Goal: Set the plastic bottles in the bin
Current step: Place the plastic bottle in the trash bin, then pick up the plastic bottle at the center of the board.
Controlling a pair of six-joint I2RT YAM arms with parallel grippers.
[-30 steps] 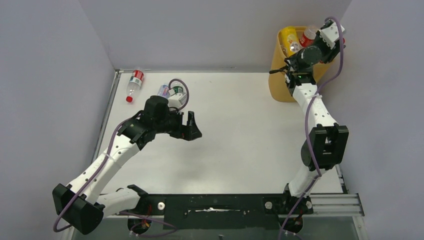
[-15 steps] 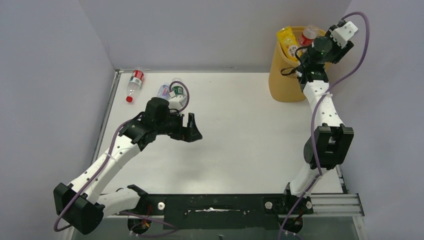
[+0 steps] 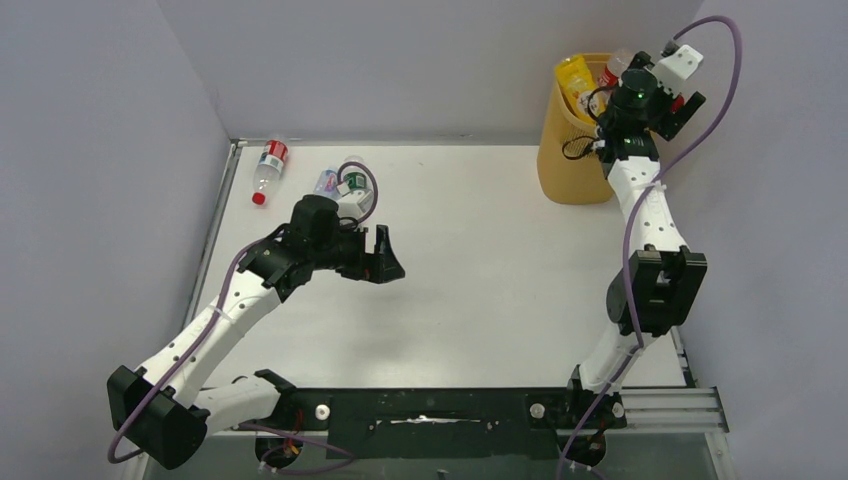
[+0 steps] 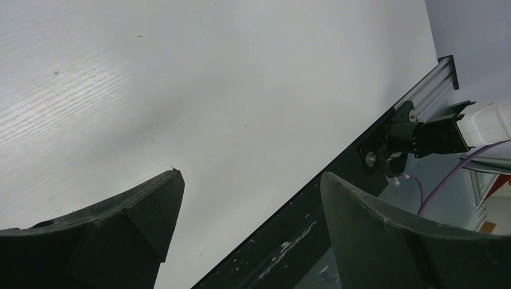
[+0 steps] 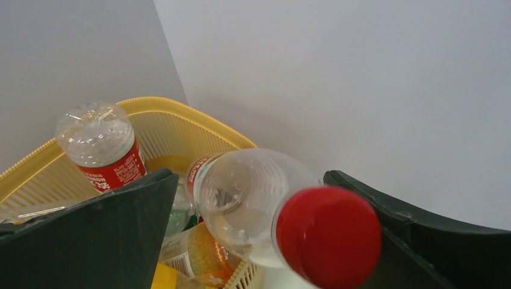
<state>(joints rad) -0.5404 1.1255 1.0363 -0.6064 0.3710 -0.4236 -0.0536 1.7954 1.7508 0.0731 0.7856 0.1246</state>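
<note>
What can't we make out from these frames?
- Right wrist view: whether the red-capped bottle touches the right gripper; its cap overlaps one finger.
- Top view: the bottles by the left wrist are partly covered by the left arm, so the count is unclear.
- Bin: contents below the rim are hidden by its wall.

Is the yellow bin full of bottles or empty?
Full, or nearly. Bottles are heaped up inside the bin, and some poke up above its rim.
</note>
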